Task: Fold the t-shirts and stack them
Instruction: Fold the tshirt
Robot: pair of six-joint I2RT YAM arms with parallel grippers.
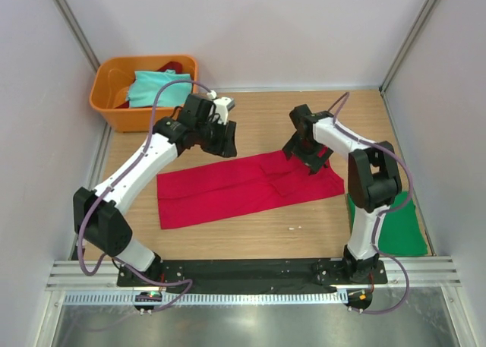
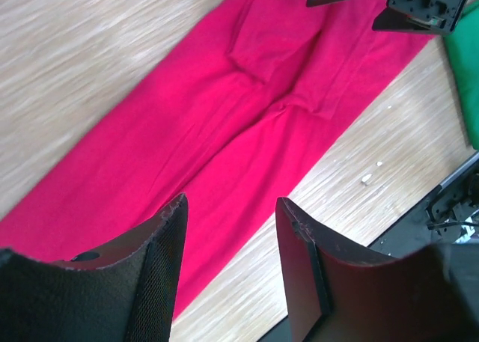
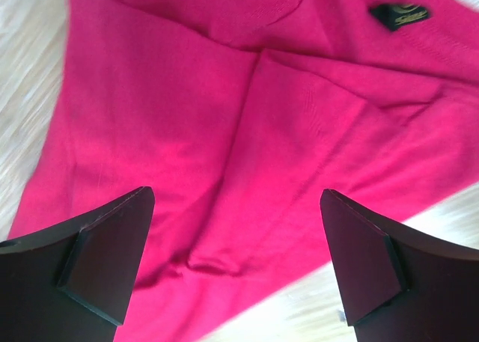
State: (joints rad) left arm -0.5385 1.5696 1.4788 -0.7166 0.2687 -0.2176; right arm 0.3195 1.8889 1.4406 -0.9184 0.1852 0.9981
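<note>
Red t-shirt (image 1: 243,189) lies lengthwise left-right, collar end right; left gripper (image 2: 232,203) and right gripper (image 3: 236,196) gape empty

Green t-shirt (image 1: 406,229) partly behind right arm (image 1: 372,184)

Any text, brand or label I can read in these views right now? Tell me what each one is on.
Neck label inside the collar of the red t-shirt: black tag with gold script, too blurred to read.
Orange tub, teal t-shirt, green t-shirt: no writing visible.
Nothing else legible in any view.
</note>
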